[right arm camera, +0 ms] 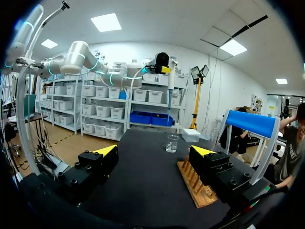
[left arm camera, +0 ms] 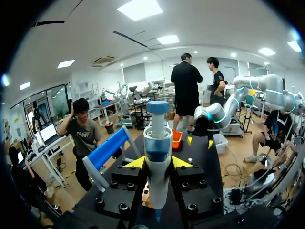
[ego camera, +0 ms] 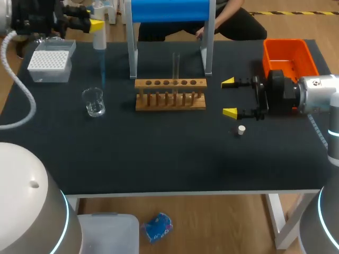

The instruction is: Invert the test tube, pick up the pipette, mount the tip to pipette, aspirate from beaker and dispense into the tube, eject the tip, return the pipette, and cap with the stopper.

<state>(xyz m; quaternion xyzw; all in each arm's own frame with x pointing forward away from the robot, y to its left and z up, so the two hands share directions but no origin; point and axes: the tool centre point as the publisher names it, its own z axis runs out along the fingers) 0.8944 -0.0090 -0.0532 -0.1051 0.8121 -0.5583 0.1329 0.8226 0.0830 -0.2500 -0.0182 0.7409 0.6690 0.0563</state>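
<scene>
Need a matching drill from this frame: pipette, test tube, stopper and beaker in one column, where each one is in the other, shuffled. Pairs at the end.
Things:
1. pipette
2. test tube
3. stopper
4. beaker

Places:
A. upright in the wooden rack
B. on the table, close to the open right gripper
C. on the table, to the head view's left of the rack
D. clamped in the left gripper

Pairs: 1-D, 2-A, 3-B, 4-C.
</scene>
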